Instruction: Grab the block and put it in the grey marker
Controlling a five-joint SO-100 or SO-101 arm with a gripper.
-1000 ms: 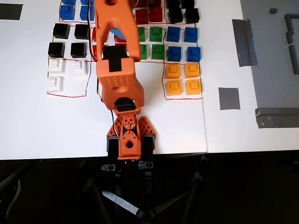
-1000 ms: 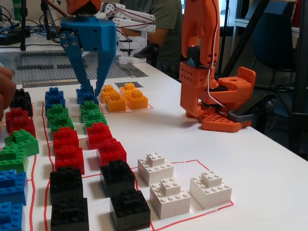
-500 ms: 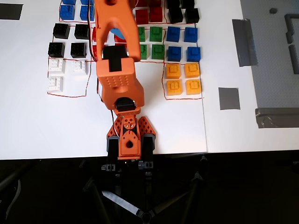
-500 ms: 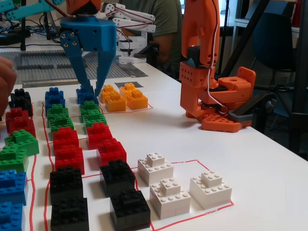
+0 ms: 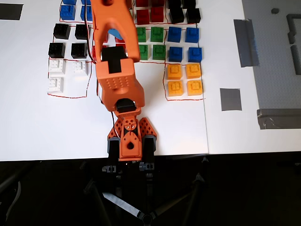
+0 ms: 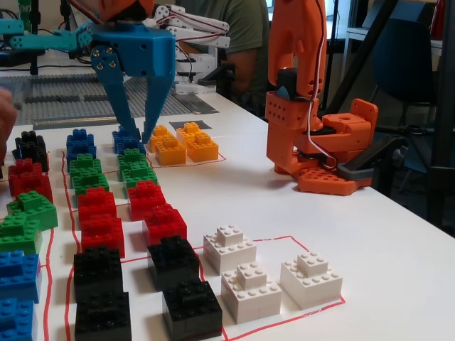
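Note:
Three white blocks sit inside a red outline, at the left in the overhead view and at the near front in the fixed view. The grey marker is a small square tape patch, far right of the yellow blocks and bare. My blue gripper hangs shut over the red blocks, nothing between its fingers, far from the white blocks. In the overhead view the orange arm hides it, except a sliver of its blue body.
Black, red, green, blue and yellow blocks stand in rows. Long grey tape strips and a grey baseplate lie at the right. The arm's base stands near the front edge. A hand shows at the left edge.
The arm has swung slightly left in the overhead view, and the gripper has shifted a little with it, still shut. The white blocks have not moved.

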